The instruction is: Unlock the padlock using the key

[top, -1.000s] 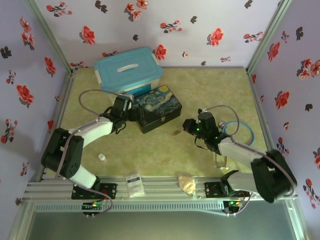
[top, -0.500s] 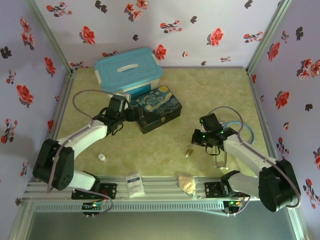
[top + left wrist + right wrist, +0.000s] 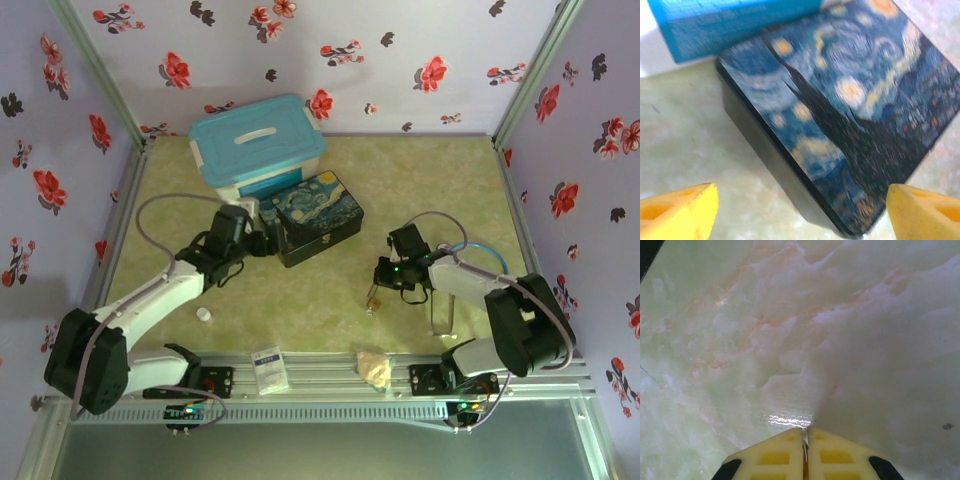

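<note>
Top view, change: the left gripper (image 3: pixel 258 243) has eased back from the left end of the painted box (image 3: pixel 318 217) and its jaws have spread. The right gripper (image 3: pixel 378 282) has lowered toward the surface at centre-right.
Top view, padlock: the padlock (image 3: pixel 372 297), a brass speck, is now held in the right gripper, low over open surface, well apart from the painted box. A second ago it sat just beside the box front.
Top view, meaning: the lock is probably off the clasp and the left arm is letting go. The key is too small to pick out.
Left wrist view: the left gripper (image 3: pixel 801 212) is wide and holds nothing, one yellow finger in each lower corner. The blurred painted box (image 3: pixel 840 125) lies beyond.
Right wrist view: the right gripper (image 3: pixel 804 432) is narrow, fingers almost together. There is a thin dark sliver between them, probably the padlock's shackle.
Surface: a pale green marbled surface (image 3: pixel 300 300), glossy.
Room: lilac walls with red and black flowers. A blue-lidded tub (image 3: pixel 258 145) is at upper left and a white cap (image 3: pixel 204 314) at lower left.
</note>
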Robot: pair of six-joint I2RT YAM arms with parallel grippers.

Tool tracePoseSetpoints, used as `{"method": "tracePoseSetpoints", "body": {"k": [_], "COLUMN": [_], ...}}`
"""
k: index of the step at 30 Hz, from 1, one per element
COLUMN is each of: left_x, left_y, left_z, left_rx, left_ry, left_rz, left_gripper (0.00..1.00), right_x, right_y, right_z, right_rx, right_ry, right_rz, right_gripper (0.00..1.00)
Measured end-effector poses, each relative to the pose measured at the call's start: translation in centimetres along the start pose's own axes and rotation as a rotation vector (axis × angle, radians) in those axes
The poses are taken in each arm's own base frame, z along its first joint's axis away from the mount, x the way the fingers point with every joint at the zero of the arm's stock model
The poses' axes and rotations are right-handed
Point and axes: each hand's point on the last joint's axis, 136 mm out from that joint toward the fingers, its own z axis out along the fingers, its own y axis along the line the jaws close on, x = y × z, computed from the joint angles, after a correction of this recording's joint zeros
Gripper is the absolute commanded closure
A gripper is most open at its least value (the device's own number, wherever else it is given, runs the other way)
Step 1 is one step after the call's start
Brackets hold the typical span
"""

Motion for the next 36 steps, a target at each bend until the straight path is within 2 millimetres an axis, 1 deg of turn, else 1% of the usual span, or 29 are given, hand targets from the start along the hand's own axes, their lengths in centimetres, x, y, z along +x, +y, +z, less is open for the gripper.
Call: {"method": "tracePoseSetpoints", "body": {"k": [1,4,7,9,10,12,14,16,18,23,24,26,28,29,30,31,33,35,36], "left_x": [1.3,5.2,8.2,9.5,10.0,10.5,10.9,10.8,10.3,8.6,8.5,8.4,8.2,8.1,7.8,7.4,6.5,5.3,4.6], "left_y": [-0.7,-2.3,-2.2,-1.4,-1.1,-0.6,0.0,0.4,0.9,2.6,3.4,4.9,6.0,6.2,6.3,6.1,5.8,5.4,5.1], "left_z": [0.1,0.2,0.7,1.4,1.8,2.7,3.9,5.0,5.6,5.7,5.5,4.8,4.0,3.6,3.2,2.7,1.5,0.0,-0.8], "left_rx": [0.012,0.032,0.008,-0.032,-0.053,-0.092,-0.135,-0.169,-0.189,-0.232,-0.243,-0.27,-0.289,-0.292,-0.289,-0.277,-0.251,-0.222,-0.206], "left_ry": [0.016,0.068,0.099,0.114,0.12,0.127,0.138,0.135,0.111,0.031,0.014,-0.008,-0.03,-0.039,-0.053,-0.069,-0.106,-0.147,-0.171], "left_rz": [0.014,0.066,0.093,0.104,0.106,0.111,0.119,0.106,0.077,-0.025,-0.052,-0.09,-0.117,-0.122,-0.128,-0.135,-0.149,-0.159,-0.159], "left_gripper": [0.02,0.0,0.0,0.0,0.0,0.01,0.03,0.06,0.08,0.12,0.13,0.13,0.13,0.13,0.12,0.12,0.11,0.06,0.02], "right_x": [-0.1,-0.4,-0.6,-0.7,-0.8,-1.1,-1.7,-2.5,-3.4,-4.6,-4.8,-5.1,-5.4,-5.5,-5.7,-5.9,-6.5,-7.4,-7.9], "right_y": [0.0,0.1,0.2,0.3,0.4,0.6,0.8,0.9,0.9,0.9,0.9,0.9,0.6,0.4,0.0,-0.4,-1.3,-2.5,-3.3], "right_z": [0.0,0.0,0.0,0.0,0.0,-0.1,-0.5,-1.4,-2.5,-4.8,-5.2,-5.8,-6.5,-6.8,-7.2,-7.7,-8.9,-10.4,-11.2], "right_rx": [0.001,-0.002,-0.006,-0.009,-0.011,-0.019,-0.023,-0.015,-0.005,0.017,0.019,0.022,0.035,0.045,0.062,0.081,0.127,0.192,0.23], "right_ry": [-0.004,-0.017,-0.028,-0.032,-0.036,-0.048,-0.078,-0.129,-0.183,-0.281,-0.297,-0.322,-0.354,-0.369,-0.388,-0.411,-0.465,-0.533,-0.567], "right_rz": [-0.011,-0.024,-0.029,-0.033,-0.033,-0.033,-0.029,-0.025,-0.025,-0.027,-0.026,-0.024,-0.018,-0.016,-0.011,-0.007,-0.007,-0.002,0.003], "right_gripper": [0.77,0.75,0.69,0.68,0.65,0.6,0.55,0.51,0.5,0.47,0.46,0.42,0.34,0.3,0.24,0.12,0.01,0.01,0.01]}}
